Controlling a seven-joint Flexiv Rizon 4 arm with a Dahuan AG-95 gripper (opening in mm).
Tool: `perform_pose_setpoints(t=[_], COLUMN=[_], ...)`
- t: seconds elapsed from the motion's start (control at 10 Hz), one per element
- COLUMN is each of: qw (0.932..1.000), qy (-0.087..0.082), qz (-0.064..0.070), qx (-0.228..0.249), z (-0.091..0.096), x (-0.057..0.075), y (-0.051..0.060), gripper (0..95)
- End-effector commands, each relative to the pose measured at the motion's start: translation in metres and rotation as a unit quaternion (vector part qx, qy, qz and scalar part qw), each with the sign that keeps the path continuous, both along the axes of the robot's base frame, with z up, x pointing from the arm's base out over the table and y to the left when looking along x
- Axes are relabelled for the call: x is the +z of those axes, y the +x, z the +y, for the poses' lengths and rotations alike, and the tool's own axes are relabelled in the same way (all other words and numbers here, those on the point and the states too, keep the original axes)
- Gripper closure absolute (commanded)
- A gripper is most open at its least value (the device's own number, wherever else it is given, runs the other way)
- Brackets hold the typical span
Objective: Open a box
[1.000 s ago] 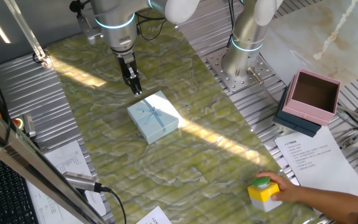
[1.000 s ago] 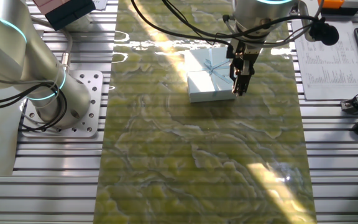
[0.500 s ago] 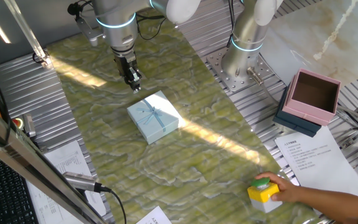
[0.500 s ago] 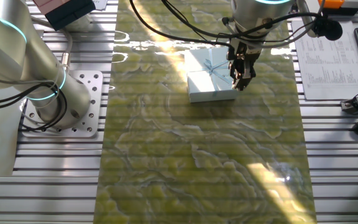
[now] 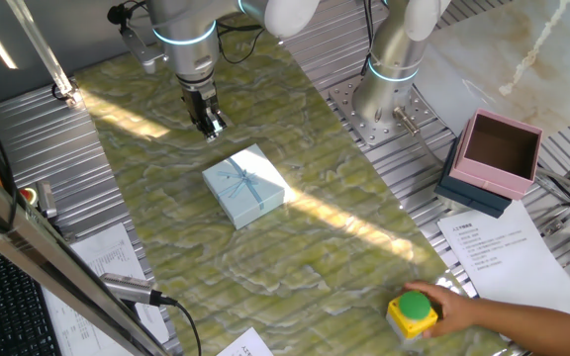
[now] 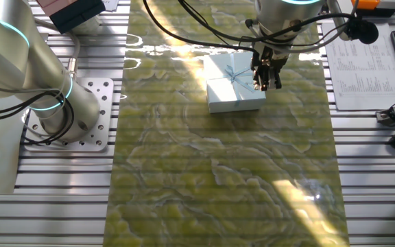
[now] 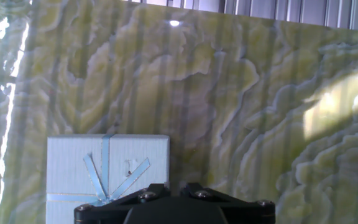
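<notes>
The box (image 5: 245, 186) is a small pale blue gift box with a thin blue ribbon cross and bow. It lies closed on the green marbled mat, and also shows in the other fixed view (image 6: 223, 86) and at the lower left of the hand view (image 7: 73, 169). My gripper (image 5: 211, 125) hangs above the mat just beyond the box's far corner, apart from it and holding nothing. Its fingers stand close together. In the other fixed view the gripper (image 6: 267, 81) hangs over the box's right edge. The hand view shows only the gripper's dark base (image 7: 174, 198), not the fingertips.
An open pink box on a dark blue base (image 5: 501, 150) stands at the right, off the mat. A second arm's base (image 5: 389, 91) is bolted beside the mat. A person's hand (image 5: 508, 318) holds a yellow button box with a green top (image 5: 411, 311) at the front right. Papers (image 5: 508, 252) lie nearby.
My gripper has stayed in place. The person's hand has shifted the yellow button box slightly. The blue box has not moved.
</notes>
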State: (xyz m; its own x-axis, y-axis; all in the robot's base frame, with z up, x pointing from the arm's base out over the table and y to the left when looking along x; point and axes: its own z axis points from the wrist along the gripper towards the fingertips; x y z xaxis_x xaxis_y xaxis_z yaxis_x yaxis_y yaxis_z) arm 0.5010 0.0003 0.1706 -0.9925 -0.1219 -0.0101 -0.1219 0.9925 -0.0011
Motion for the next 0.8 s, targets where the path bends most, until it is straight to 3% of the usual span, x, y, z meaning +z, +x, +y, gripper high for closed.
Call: perform_pose_setpoints(t=[0.1,0.8], qw=[1.0000,1.0000], qy=[0.000,0.000], qz=[0.002,0.004], qx=[0.001,0.003], z=[0.0000,0.0002], x=[-0.0001,-0.0001], y=[-0.0001,0.0000], gripper=[95.0,95.0])
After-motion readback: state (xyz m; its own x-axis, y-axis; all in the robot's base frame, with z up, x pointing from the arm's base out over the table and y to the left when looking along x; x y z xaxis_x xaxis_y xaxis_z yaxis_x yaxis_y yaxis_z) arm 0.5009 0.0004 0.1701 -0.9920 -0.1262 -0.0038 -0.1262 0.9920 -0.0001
